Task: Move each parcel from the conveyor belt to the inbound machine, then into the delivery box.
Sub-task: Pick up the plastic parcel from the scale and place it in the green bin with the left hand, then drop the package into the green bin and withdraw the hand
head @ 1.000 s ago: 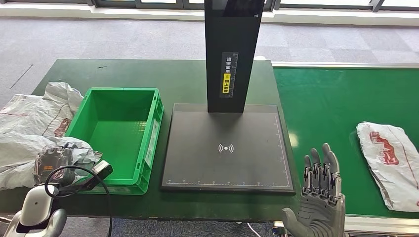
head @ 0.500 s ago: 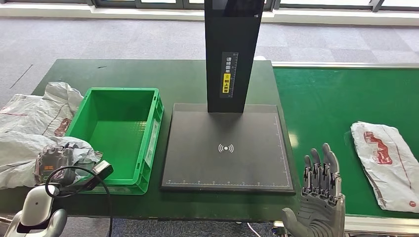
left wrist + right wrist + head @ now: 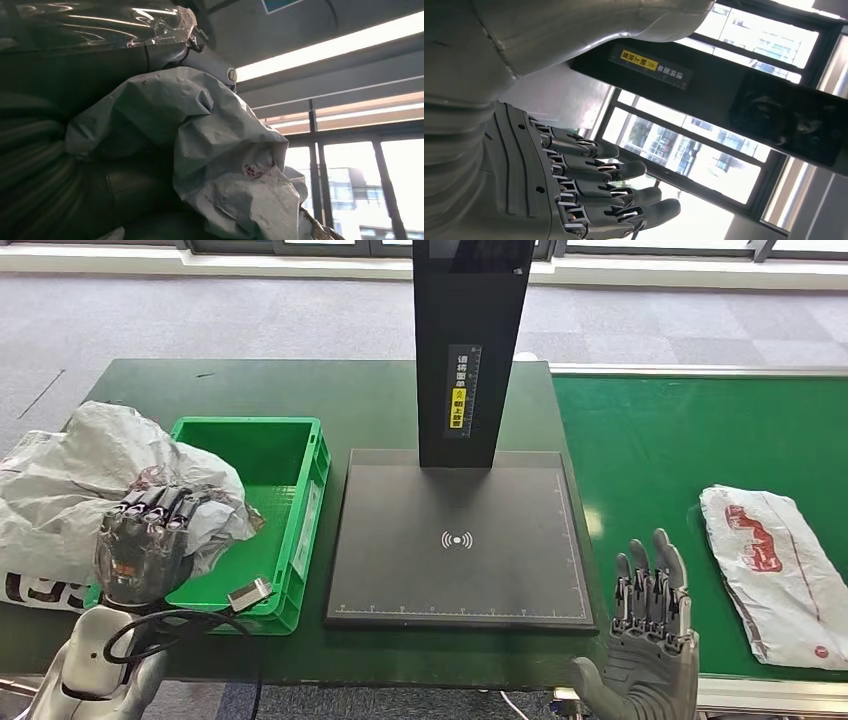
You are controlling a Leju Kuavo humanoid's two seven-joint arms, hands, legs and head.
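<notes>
Grey parcel (image 3: 90,475) is bunched up in my left hand (image 3: 148,540), fingers (image 3: 160,502) closed on it, held up right over the near-left corner of the green delivery box (image 3: 300,530). So I reckon this is the drop-in step: next I'd need to get it over the middle of the box and let go. Another parcel (image 3: 775,565) sits on the conveyor belt (image 3: 650,440), beside my right hand (image 3: 650,630), which is upright, fingers spread, holding nothing.
</notes>
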